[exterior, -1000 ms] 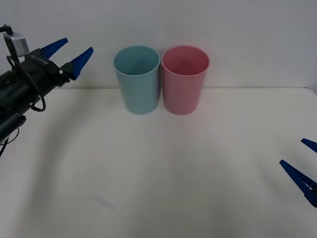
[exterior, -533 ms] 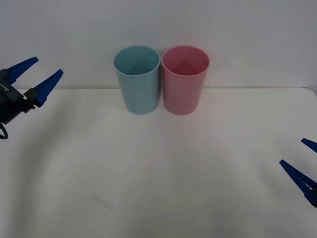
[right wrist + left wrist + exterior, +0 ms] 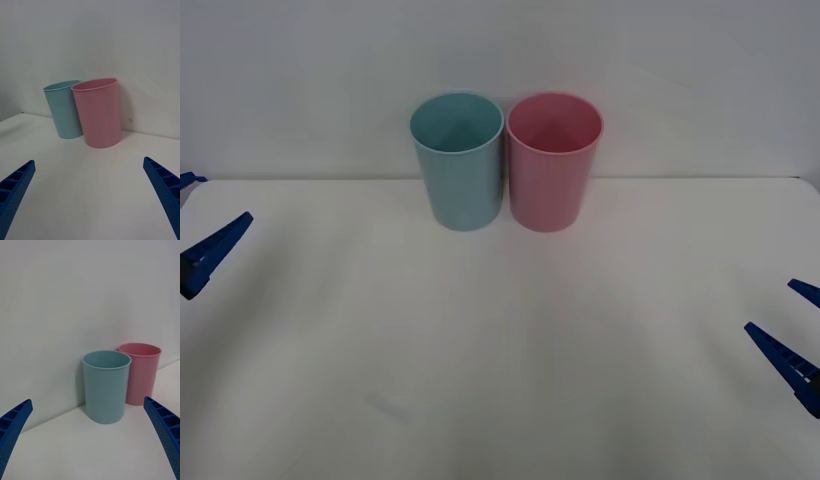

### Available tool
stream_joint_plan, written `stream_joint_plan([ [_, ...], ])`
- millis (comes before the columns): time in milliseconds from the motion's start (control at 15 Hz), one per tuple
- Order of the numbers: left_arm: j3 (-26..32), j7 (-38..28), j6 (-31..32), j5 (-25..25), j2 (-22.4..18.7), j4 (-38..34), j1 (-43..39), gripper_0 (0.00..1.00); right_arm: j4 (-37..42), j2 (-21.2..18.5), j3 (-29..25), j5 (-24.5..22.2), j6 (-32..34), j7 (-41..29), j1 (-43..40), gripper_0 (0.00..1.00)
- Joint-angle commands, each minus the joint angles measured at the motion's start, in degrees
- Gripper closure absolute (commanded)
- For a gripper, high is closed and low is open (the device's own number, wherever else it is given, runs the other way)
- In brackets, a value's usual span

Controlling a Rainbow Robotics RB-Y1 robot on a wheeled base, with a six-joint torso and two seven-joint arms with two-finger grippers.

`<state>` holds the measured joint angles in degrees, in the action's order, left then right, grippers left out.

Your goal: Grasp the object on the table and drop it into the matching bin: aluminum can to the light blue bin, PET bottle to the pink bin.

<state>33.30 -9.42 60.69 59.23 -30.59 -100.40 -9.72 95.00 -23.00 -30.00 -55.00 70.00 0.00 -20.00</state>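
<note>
The right gripper (image 3: 798, 330) sits low at the right edge of the white table (image 3: 500, 380), fingers spread wide and holding nothing. The left gripper (image 3: 198, 225) sits at the left edge, a bit farther back, also spread wide and holding nothing. A big bare stretch of table lies between them. At the far edge the light blue bin (image 3: 457, 160) and the pink bin (image 3: 553, 160) stand upright, touching. No can is seen on the table.
</note>
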Motion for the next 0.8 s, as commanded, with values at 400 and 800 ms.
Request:
stream_joint_plan([
  [400,3.7,4.6,4.4,-6.7,-0.1,-0.1,-10.8,0.00,0.0,0.0,0.0,0.0,0.0,0.0,0.0,0.00],
  [800,2.6,4.6,4.4,-8.4,-0.1,-0.1,-13.0,0.00,0.0,0.0,0.0,0.0,0.0,0.0,0.0,0.00],
])
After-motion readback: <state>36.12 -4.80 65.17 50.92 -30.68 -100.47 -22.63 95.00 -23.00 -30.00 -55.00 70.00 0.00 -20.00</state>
